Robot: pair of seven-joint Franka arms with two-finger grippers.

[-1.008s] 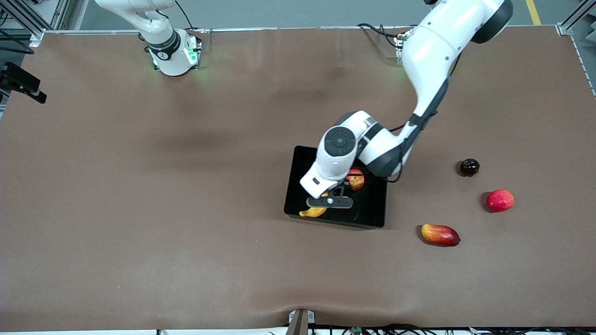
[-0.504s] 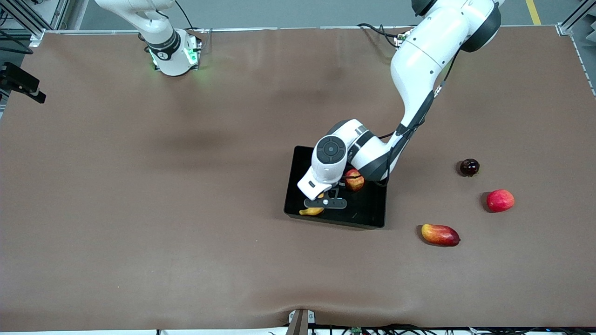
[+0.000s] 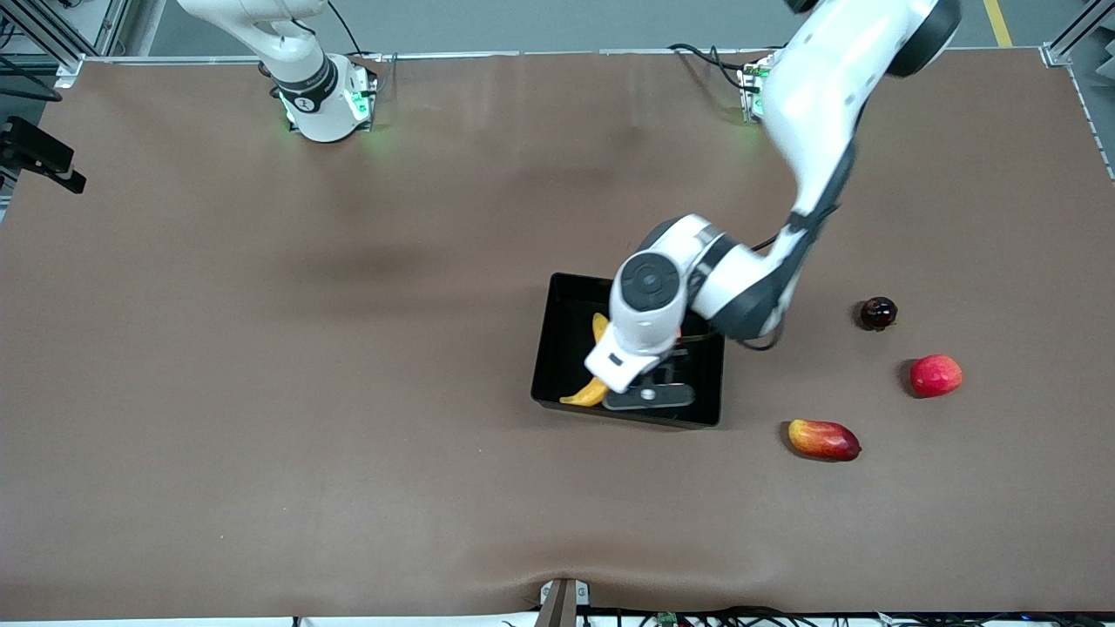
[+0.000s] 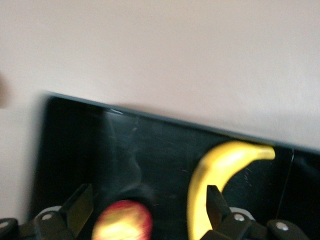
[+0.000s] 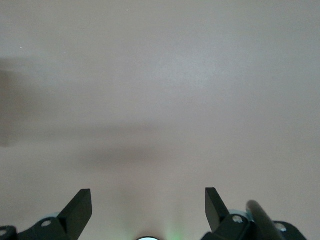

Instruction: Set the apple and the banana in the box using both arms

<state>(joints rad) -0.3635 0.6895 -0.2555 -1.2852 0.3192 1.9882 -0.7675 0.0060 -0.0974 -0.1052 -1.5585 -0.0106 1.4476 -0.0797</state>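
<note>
The black box (image 3: 563, 324) stands mid-table. The yellow banana (image 3: 596, 369) lies in it, along the wall toward the right arm's end. My left arm's hand hides the apple in the front view. In the left wrist view the red, yellow-streaked apple (image 4: 125, 221) lies on the box floor (image 4: 95, 150) under my left gripper (image 4: 149, 188). That gripper is open and holds nothing, with the banana (image 4: 220, 170) beside one finger. My right gripper (image 5: 148, 191) is open and empty over bare brown table, at the edge of the front view.
Toward the left arm's end lie a plain red fruit (image 3: 935, 375), a red-and-yellow mango-shaped fruit (image 3: 823, 439) and a small dark round fruit (image 3: 878, 313). My right gripper (image 3: 39, 155) juts in at the right arm's end.
My left gripper has opened and let go of the banana, which now lies in the box. The hand has shifted toward the left arm's end, covering the apple. The right arm has not moved.
</note>
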